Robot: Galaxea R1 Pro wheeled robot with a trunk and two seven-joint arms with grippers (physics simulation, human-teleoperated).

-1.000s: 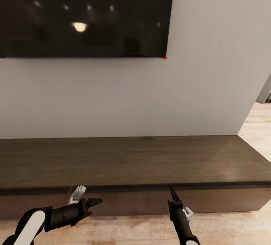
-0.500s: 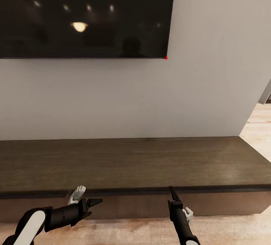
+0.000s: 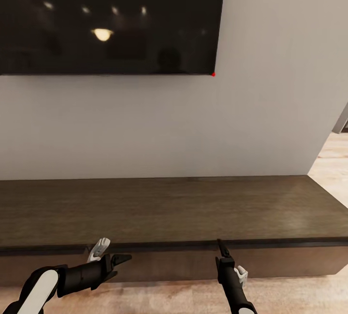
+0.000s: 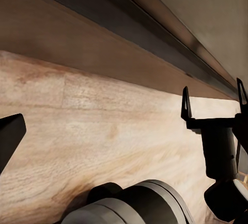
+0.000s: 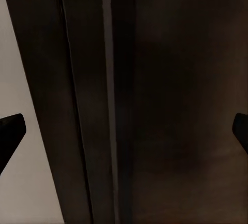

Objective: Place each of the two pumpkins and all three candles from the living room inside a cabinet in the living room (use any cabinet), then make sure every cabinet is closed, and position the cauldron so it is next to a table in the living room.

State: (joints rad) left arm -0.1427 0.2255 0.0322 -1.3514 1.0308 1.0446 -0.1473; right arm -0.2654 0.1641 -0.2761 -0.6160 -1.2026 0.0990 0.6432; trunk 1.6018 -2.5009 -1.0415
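A: What is that long low unit made of?
B: The cabinet (image 3: 164, 207) is dark-brown wood with a flat grained top, bare, and smooth handle-less fronts, all shut. It stands against a plain pale wall below a glossy black screen (image 3: 108, 19), on a light wood-plank floor (image 3: 299, 294).

A: And the pincers?
B: The left pincer (image 3: 113, 252) hangs just before the cabinet front, its fingers spread, released. The right pincer (image 3: 221, 248) points at the front edge; its wrist view has its dark tips wide apart, also released.

A: Anything hard to read?
B: The cabinet's left end is cut off.
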